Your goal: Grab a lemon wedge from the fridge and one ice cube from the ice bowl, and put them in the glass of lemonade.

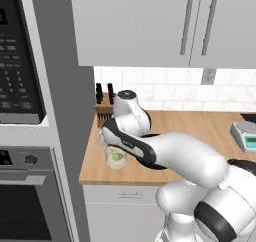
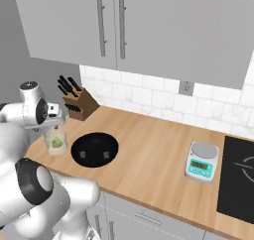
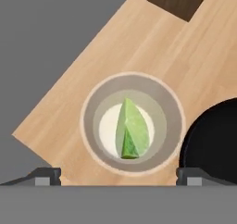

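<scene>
The glass of lemonade (image 3: 132, 123) stands near the counter's left end, also seen in the left base view (image 1: 115, 157) and the right base view (image 2: 55, 140). A yellow-green lemon wedge (image 3: 132, 130) lies inside it (image 1: 118, 155) (image 2: 58, 143). My gripper (image 3: 119, 176) hovers straight above the glass, open, with nothing between its fingertips (image 3: 46, 176); its hand shows over the glass (image 1: 111, 138) (image 2: 54, 121). The black ice bowl (image 2: 94, 139) sits just right of the glass with small lumps in it, its edge at the right of the hand view (image 3: 213, 140). The fridge is out of view.
A wooden knife block (image 2: 79, 104) (image 1: 102, 110) stands behind the glass against the tiled wall. A grey scale (image 2: 202, 162) and a dark cooktop (image 2: 238, 184) lie to the right. An oven column (image 1: 25, 136) rises left of the counter. Upper cupboards (image 2: 139, 26) hang overhead.
</scene>
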